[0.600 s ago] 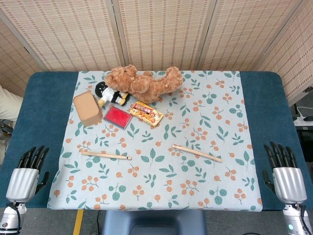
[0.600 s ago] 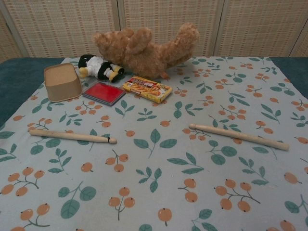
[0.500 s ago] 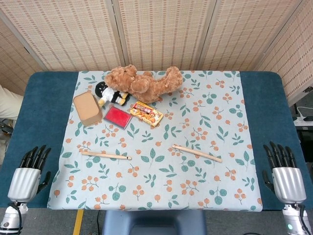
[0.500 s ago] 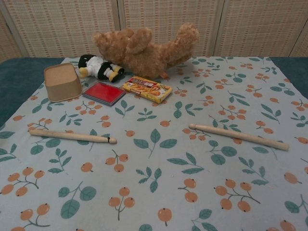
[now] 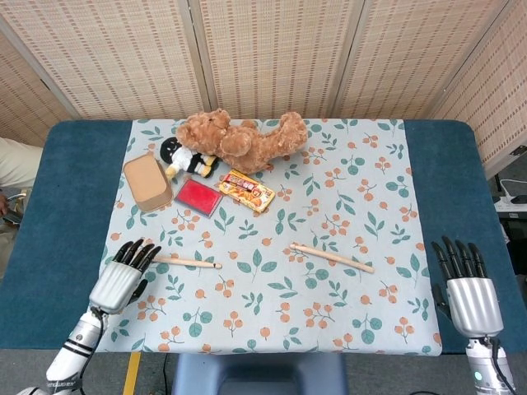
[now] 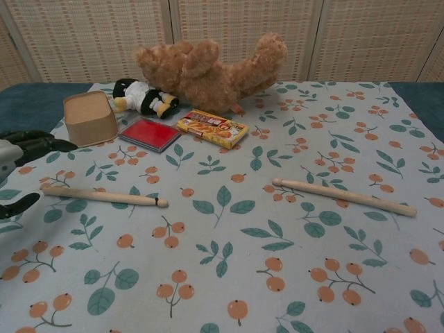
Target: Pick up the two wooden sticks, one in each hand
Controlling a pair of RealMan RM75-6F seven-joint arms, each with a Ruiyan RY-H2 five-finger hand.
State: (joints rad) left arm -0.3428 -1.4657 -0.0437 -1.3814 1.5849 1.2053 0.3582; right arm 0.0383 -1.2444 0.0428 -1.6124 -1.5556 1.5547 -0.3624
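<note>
Left hand [image 5: 121, 277] open, fingers spread over left end of left stick [image 5: 186, 262]; contact cannot be told. Left stick flat on cloth [image 5: 346, 206], near-left. Right hand [image 5: 466, 290] open, fingers apart, holding nothing, at near-right table edge, well apart from right stick [image 5: 331, 257], flat right of centre.

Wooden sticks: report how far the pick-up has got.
Nothing is picked up yet: both sticks lie flat on the patterned cloth. In hand: the left hand, fingers apart, is at the outer end of the left stick without gripping it. Left: the right stick is untouched, with the right hand open near the table's edge, well away from it.
</note>
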